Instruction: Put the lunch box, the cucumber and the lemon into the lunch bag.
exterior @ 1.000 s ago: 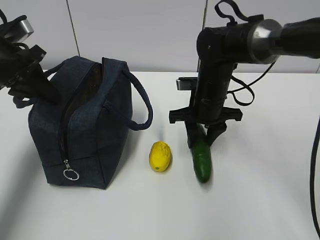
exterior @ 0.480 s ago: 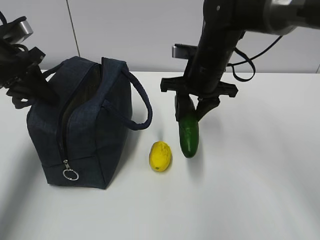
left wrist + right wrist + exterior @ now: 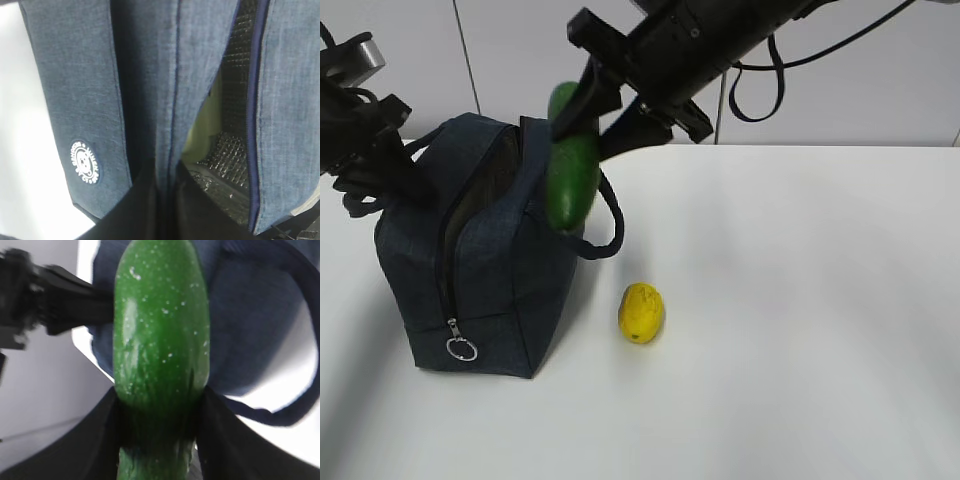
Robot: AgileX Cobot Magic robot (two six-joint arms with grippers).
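The navy lunch bag (image 3: 490,270) stands at the left with its top zipper open. My left gripper (image 3: 390,170) is shut on a strip of the bag's fabric at its left upper edge, pinched between the jaws (image 3: 167,185). A pale sage-green surface, the lunch box (image 3: 200,135), shows inside the opening. My right gripper (image 3: 582,125) is shut on the dark green cucumber (image 3: 570,170), which hangs tilted above the bag's right top edge; it fills the right wrist view (image 3: 160,340). The yellow lemon (image 3: 640,312) lies on the table right of the bag.
The bag's right loop handle (image 3: 610,220) hangs out towards the lemon. A metal ring pull (image 3: 461,348) hangs at the bag's front. The white logo (image 3: 85,161) is on the bag's outer side. A white wall stands behind the table.
My right gripper lifted the cucumber off the table and carried it left and up, from right of the lemon to above the bag. The left gripper, bag and lemon have not moved.
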